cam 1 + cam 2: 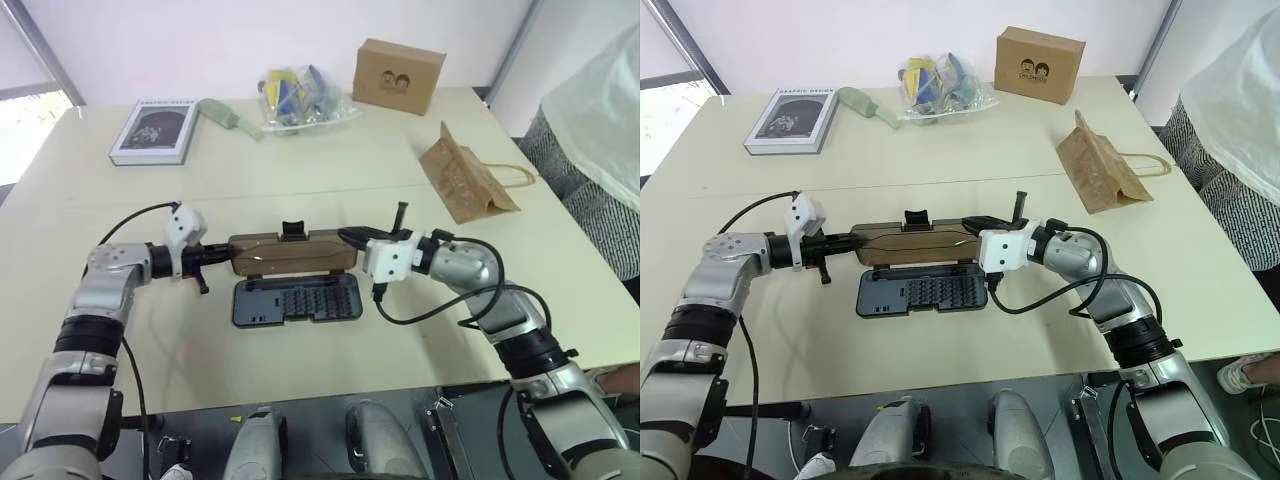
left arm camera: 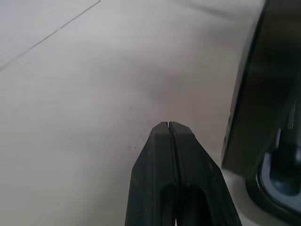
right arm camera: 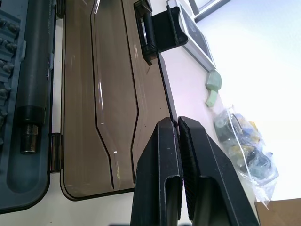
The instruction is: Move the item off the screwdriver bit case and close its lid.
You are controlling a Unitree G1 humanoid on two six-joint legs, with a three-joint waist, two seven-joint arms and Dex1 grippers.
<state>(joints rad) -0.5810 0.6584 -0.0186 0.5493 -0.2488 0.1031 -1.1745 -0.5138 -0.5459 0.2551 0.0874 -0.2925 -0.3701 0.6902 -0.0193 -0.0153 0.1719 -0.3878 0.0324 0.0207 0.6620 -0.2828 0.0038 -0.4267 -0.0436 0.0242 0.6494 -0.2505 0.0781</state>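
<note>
Here, head views: the screwdriver bit case lies open near the middle of the table, its dark tray toward the robot and the lid raised behind it, tilted up from the hinge.
Latch: a small black clip sits on the lid's far long edge.
Item: the brown paper bag lies flat on the table's right part, well apart from the case, handles toward the right edge.
Right gripper: at the lid's right end, fingers together on its edge.
Left gripper: at the lid's left end; contact cannot be told.
Far side: a book, a green brush, a clear bag of packets and a cardboard box.
Person: light clothing at the right edge.
Left wrist view: the fingers are pressed together, empty, over bare table, the case's dark side just beside them.
Right wrist view: the fingers pinch the lid's thin edge; the tray's bits show alongside.
</note>
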